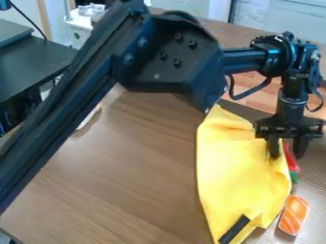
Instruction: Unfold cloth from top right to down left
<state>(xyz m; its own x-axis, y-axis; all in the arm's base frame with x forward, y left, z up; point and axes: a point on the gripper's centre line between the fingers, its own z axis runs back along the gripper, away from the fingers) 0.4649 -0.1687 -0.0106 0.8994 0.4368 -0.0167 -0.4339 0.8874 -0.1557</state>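
Note:
A yellow cloth [235,171] lies on the right part of the wooden table, long and narrow, with a black strip at its lower tip. Over the cloth's upper right edge hangs the gripper [286,151], pointing down. Its two fingers stand apart, the left one over the cloth and the right one beyond the edge. Part of the cloth's top is behind the arm, and whether the fingertips touch the cloth cannot be told.
Just right of the cloth lie a red and green toy [291,163], partly hidden by the gripper, and an orange striped toy piece [294,215]. The wooden table [134,186] extends to the left, under the arm. A dark surface [38,66] stands at the upper left.

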